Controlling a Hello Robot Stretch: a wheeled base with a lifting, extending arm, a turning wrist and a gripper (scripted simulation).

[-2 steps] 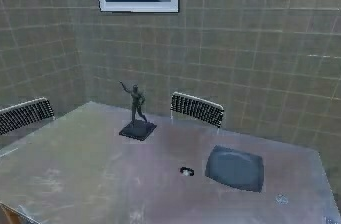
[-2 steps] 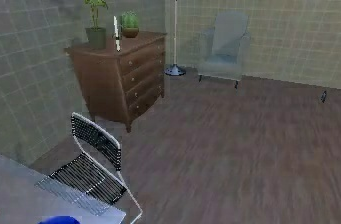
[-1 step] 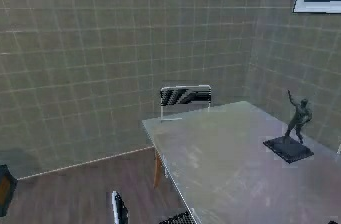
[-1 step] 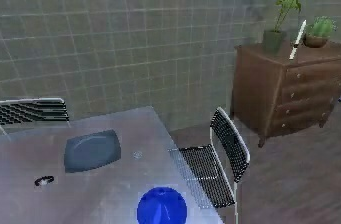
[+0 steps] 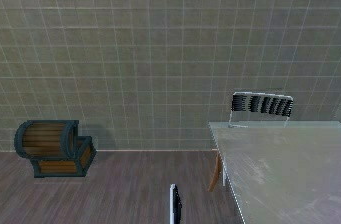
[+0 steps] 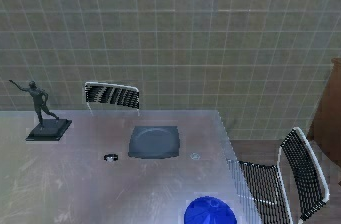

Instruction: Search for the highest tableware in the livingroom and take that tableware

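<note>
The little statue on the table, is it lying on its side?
No, the statue stands upright on its dark square base on the table.

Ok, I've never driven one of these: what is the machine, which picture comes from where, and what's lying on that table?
It is a wheeled robot with one arm that lifts and reaches out sideways. The forward view comes from a camera looking ahead and a little down. It shows a wooden chest on the floor by the tiled wall, a corner of a pale table at the view's right, and a chair behind it. The arm side view comes from a camera on the robot's body, looking toward the side the arm reaches. There the table carries a dark statue, a grey square plate near the middle, a small ring beside it, and a blue round thing at the bottom edge.
</note>
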